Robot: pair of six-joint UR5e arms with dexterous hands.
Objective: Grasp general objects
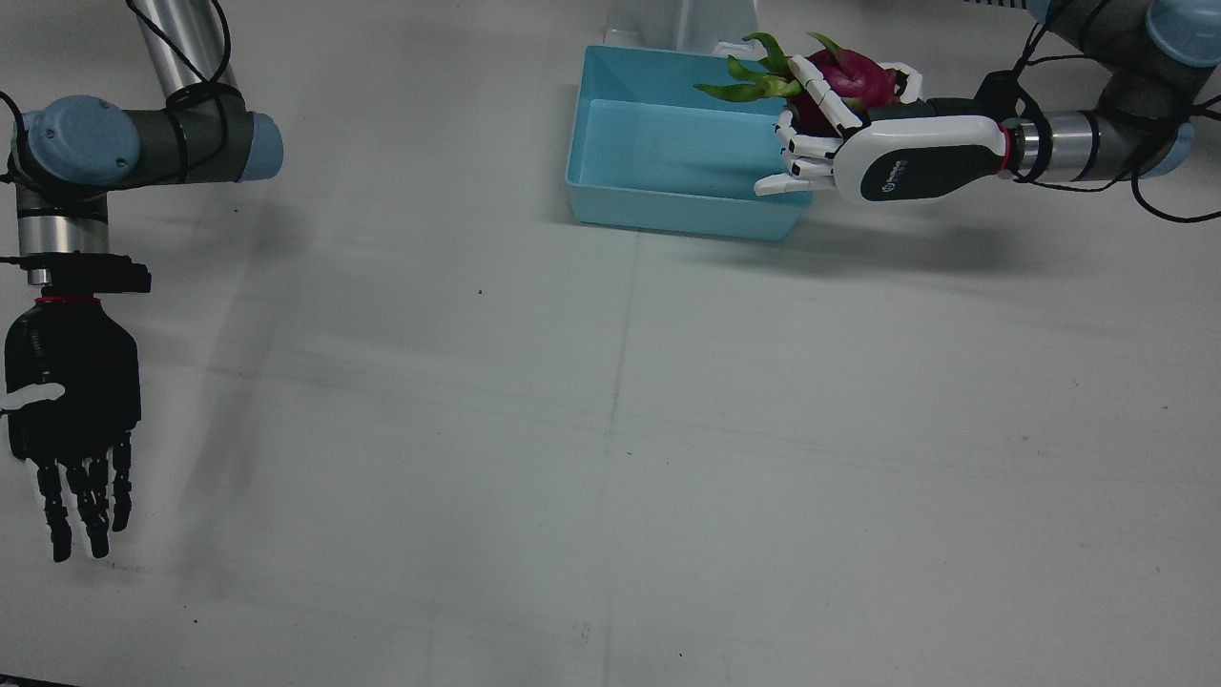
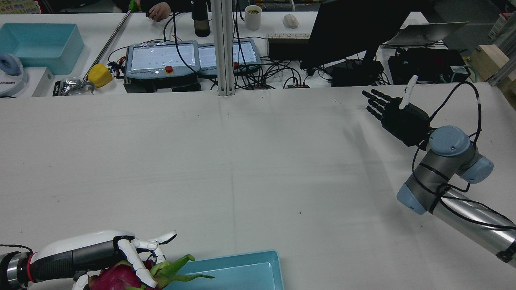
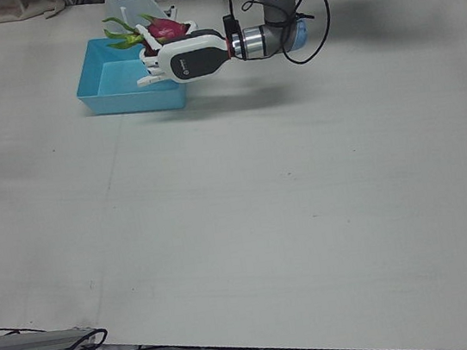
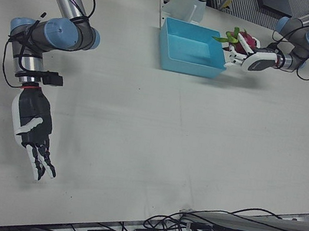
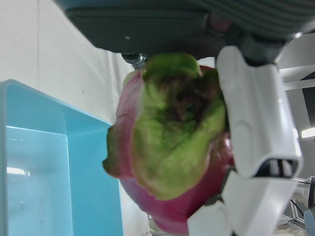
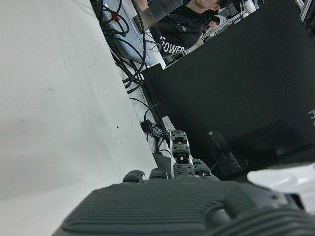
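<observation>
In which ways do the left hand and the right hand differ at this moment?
The left hand shows its white shell; the right hand shows its black palm. The left hand is closed around a dragon fruit, while the right hand holds nothing and its fingers are stretched out. The left hand is at the corner of the blue bin; the right hand is above bare table. Both are clear of the table surface.

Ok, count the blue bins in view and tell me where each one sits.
2. One blue bin lies on the work table beside the left hand; another blue bin sits on the far desk, rear view's top left.
</observation>
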